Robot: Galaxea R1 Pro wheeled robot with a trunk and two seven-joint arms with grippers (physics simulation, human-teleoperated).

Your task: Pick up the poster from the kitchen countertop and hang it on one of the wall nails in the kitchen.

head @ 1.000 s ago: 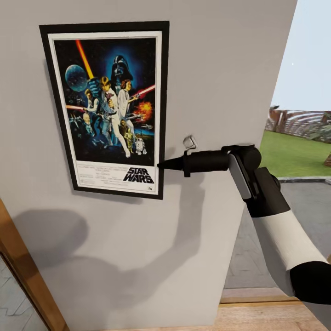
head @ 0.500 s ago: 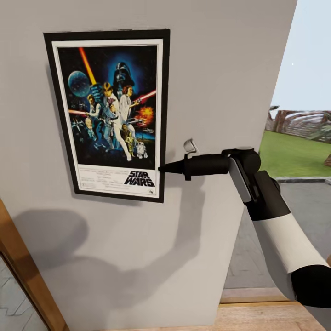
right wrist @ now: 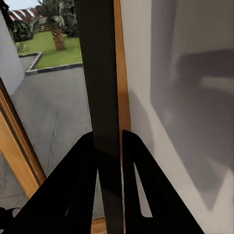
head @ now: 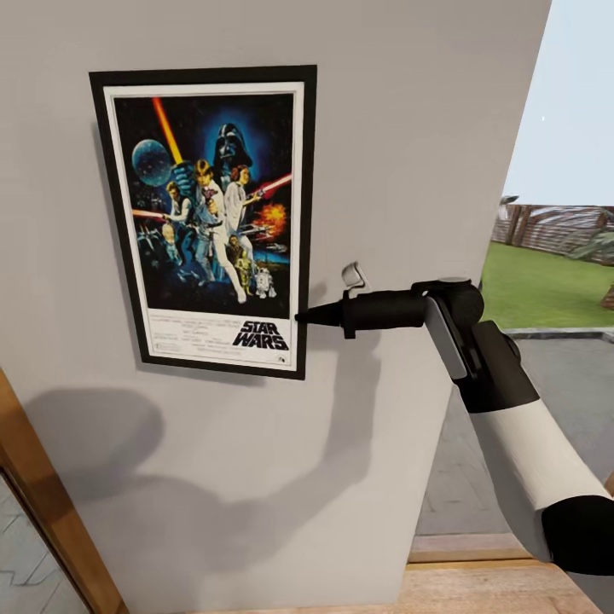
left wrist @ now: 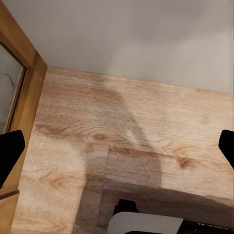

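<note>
Against the pale wall point(head: 409, 128), right claw point(head: 300, 317) is clamping the poster's point(head: 213, 213) frame edge.
Keeping it flat and level is helping it seat on its nail.

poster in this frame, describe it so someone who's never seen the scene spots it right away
Start at the pale grey wall facing the robot, between a wooden door frame and an opening onto a lawn. The poster is upright against it, the right gripper pinching its lower right edge. Black frame, white border, dark blue artwork and a "STAR WARS" title: the sole picture on that plain wall.
</note>
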